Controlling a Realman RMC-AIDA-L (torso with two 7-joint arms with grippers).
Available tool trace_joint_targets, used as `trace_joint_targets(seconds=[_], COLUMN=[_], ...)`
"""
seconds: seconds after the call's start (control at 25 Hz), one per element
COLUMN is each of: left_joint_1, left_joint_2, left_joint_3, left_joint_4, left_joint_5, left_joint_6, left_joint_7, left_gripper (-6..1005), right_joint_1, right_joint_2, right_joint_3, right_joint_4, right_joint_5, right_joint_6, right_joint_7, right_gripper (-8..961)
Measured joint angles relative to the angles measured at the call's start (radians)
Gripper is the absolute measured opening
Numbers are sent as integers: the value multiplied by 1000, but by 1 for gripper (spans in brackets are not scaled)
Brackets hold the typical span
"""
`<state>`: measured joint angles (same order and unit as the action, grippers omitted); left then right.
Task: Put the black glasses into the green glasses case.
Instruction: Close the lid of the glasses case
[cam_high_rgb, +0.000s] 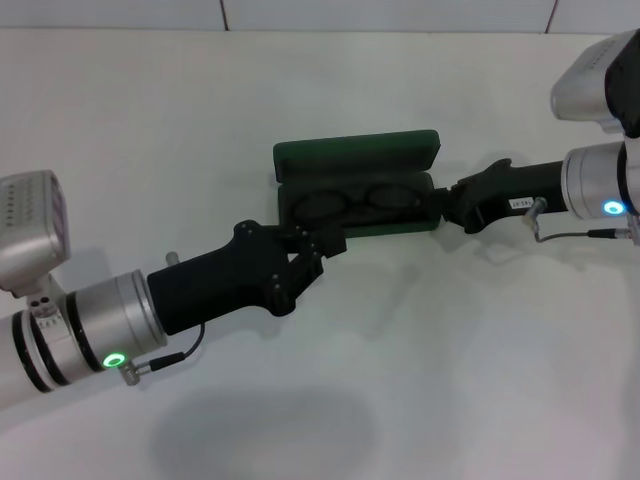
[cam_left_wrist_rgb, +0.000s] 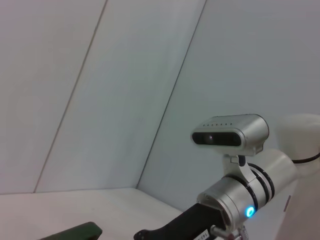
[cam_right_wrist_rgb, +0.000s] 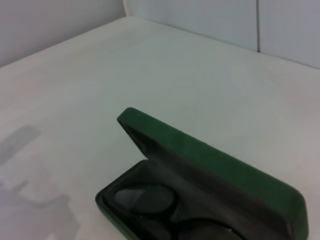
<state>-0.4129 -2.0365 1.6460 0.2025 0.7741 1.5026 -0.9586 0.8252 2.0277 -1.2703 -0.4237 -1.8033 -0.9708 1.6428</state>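
- Glasses (cam_high_rgb: 362, 200) already inside case (cam_high_rgb: 357, 186), lid up, mid-tabletop.
- Left tool (cam_high_rgb: 322, 243) at front rim, nearly closed.
- Right tool (cam_high_rgb: 450, 204) at case end; grip unclear.
- Withdraw slowly, no nudging.

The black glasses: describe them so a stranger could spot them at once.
On the white table, between the two grippers, sits an open green case. The glasses lie inside its lower half: thin black frames, oval lenses, the only thing in the case.
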Motion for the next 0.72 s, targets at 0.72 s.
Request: trace_joint_targets(seconds=[0.72], left_joint_1=[-81], left_joint_2=[154], left_joint_3=[-139], left_joint_4=[277], left_joint_5=[114], left_joint_6=[4], left_joint_7=[-212], left_gripper=[107], right_joint_1=[-648], right_joint_2=[-12], right_joint_3=[108], right_joint_4=[-607], right_joint_5=[319], right_joint_6=[-402], right_joint_7=[-115], right_gripper=[57])
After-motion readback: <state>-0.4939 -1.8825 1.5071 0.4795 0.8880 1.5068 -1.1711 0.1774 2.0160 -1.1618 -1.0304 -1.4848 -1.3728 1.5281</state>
